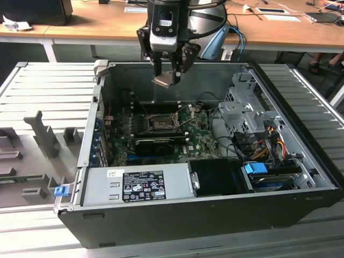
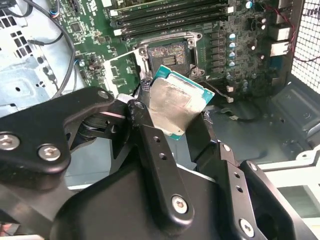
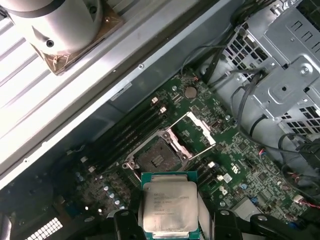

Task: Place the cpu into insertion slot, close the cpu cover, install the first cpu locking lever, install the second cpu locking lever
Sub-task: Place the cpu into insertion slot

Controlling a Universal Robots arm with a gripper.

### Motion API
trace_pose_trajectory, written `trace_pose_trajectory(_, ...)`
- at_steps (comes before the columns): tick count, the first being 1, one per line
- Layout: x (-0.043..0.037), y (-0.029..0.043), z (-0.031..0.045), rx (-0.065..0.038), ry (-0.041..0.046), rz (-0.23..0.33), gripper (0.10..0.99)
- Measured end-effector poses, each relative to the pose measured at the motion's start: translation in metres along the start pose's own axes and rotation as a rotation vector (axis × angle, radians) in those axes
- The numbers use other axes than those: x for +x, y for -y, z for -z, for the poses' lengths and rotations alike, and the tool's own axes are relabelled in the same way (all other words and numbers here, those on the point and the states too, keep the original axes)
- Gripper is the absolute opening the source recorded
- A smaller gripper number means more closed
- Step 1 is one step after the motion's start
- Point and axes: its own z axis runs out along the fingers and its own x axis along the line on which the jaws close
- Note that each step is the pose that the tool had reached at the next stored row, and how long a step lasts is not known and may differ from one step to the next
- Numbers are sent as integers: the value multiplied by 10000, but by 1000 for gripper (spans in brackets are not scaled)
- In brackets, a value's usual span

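- On the grey slatted table (image 1: pixel 48 91), an open computer case (image 1: pixel 215 207) lies on its side with the interior facing up. A wooden desk (image 1: pixel 97 24) stands behind it.
- Inside the case, the green motherboard (image 1: pixel 199 134) covers the floor. A silver power supply (image 1: pixel 137 185) sits along the near wall, and a metal drive cage (image 1: pixel 244 110) stands at the exterior view's right.
- Above the far part of the case, the gripper (image 1: pixel 168 77) hangs clear of the board. Its black fingers (image 2: pixel 145 135) are closed partway onto two opposite edges of the cpu (image 3: pixel 167 202), gripping it between them.
- The cpu cover (image 3: pixel 202 129) is swung up and open beside the socket. Green board shows through its cut-out centre in the first wrist view.
- The insertion slot (image 3: pixel 154 159) is a dark square with a metal rim and lies bare on the motherboard, with nothing in it. The long black memory slots (image 3: pixel 125 132) run just beside it.
- The cpu is in the air, well above the board and apart from the slot. Its silver-grey metal top and green edge show in both wrist views. In the exterior view it looks tilted, and it is held near the case's back wall, not directly over the socket.
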Motion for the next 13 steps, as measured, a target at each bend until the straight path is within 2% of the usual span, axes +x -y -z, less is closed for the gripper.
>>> trace_pose_trajectory(5,0,1,-8,-7,58,-613,529)
trace_pose_trajectory(10,0,2,-17,-20,146,-1570,529)
trace_pose_trajectory(13,0,2,-21,-27,178,-1936,529)
